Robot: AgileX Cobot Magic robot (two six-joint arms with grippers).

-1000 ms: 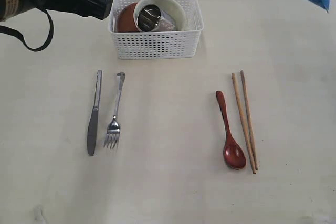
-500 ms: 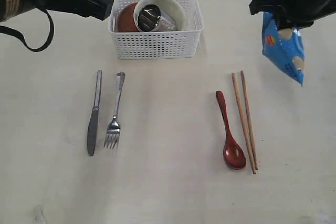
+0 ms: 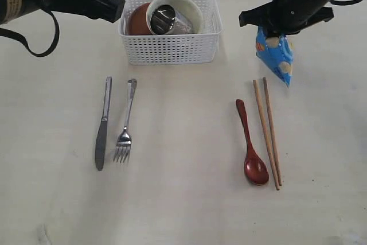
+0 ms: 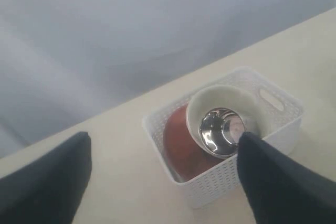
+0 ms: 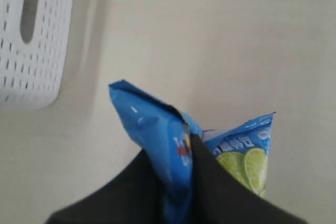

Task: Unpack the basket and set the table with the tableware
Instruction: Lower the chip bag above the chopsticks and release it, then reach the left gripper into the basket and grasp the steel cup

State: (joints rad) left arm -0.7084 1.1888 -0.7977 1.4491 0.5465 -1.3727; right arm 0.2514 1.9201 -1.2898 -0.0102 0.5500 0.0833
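Exterior view: a white basket (image 3: 170, 50) at the table's (image 3: 183, 216) far side holds a brown plate (image 3: 136, 22), a bowl (image 3: 194, 11) and a steel cup (image 3: 163, 19). A knife (image 3: 102, 124) and fork (image 3: 126, 121) lie to the left, a spoon (image 3: 250, 144) and chopsticks (image 3: 268, 130) to the right.

Left wrist view: the left gripper (image 4: 164, 145) is spread wide high up, facing the basket (holding nothing).

Right wrist view: the right gripper (image 5: 181, 174) pinches a blue snack bag (image 5: 149, 124) beside the basket.
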